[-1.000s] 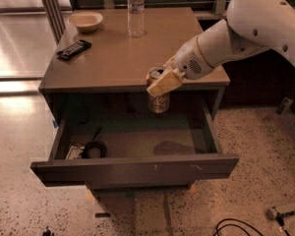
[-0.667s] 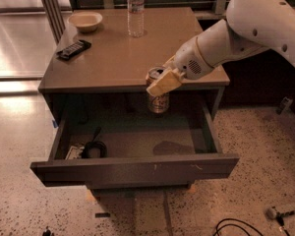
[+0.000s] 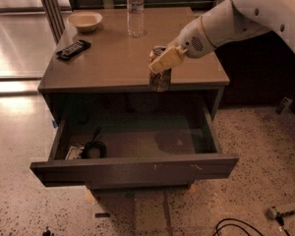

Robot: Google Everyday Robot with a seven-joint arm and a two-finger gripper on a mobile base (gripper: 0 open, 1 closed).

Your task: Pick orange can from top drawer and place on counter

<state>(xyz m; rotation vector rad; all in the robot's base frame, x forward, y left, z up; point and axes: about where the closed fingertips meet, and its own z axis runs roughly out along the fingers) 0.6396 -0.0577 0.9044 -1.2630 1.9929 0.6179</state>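
Orange can (image 3: 160,78) hangs upright in my gripper (image 3: 163,62), jaws clamped across its upper half. It sits at the front lip of the counter (image 3: 108,63), about 5 o'clock from centre, above the open top drawer (image 3: 137,169). Water bottle (image 3: 135,11) at 12, bowl (image 3: 85,20) at 11, black remote (image 3: 73,49) at 9. My read on the can: light, thin-walled, slick, dents easily. Side grip on the mid-to-upper body, modest squeeze.
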